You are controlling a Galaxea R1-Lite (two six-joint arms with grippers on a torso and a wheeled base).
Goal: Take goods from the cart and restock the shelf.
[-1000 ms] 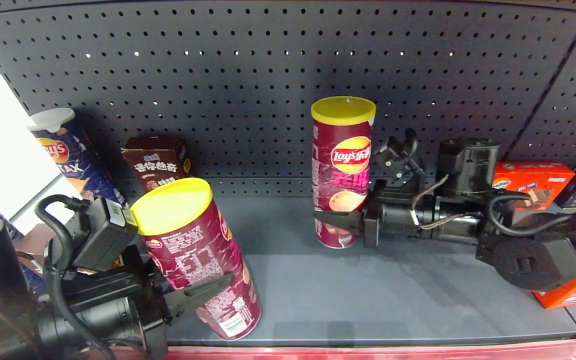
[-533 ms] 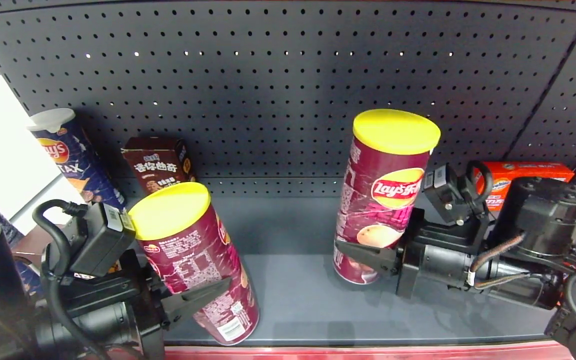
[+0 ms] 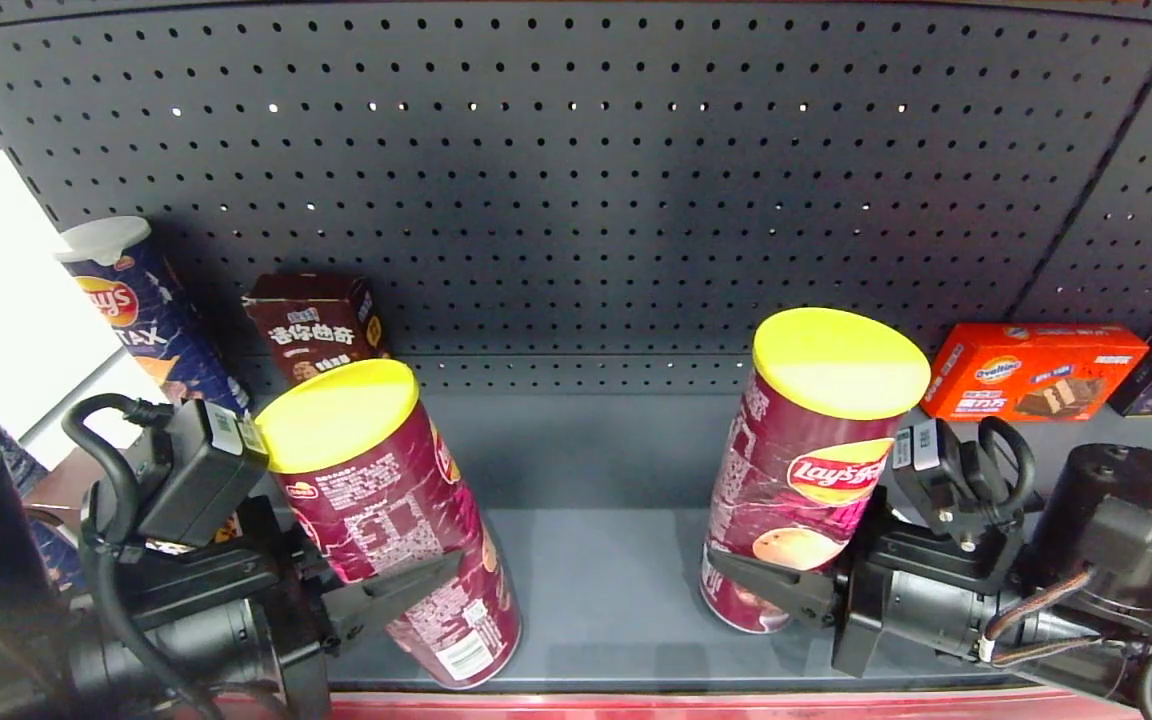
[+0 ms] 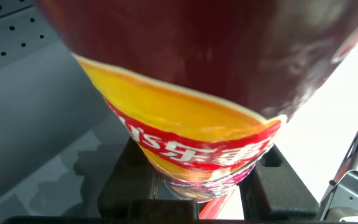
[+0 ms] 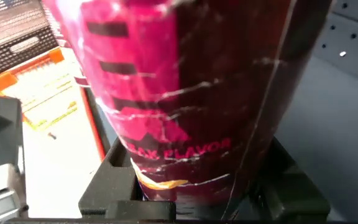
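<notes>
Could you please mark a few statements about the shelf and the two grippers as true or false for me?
1. The left gripper and the right gripper are each shut on a maroon can with a yellow lid: the left can and the right can. True.
2. The left can stands upright at the back of the shelf. False: it tilts, near the front edge.
3. The orange box lies on the shelf, to the right of the right can. True.
4. The blue can at the far left has a yellow lid. False: its lid is white.
</notes>
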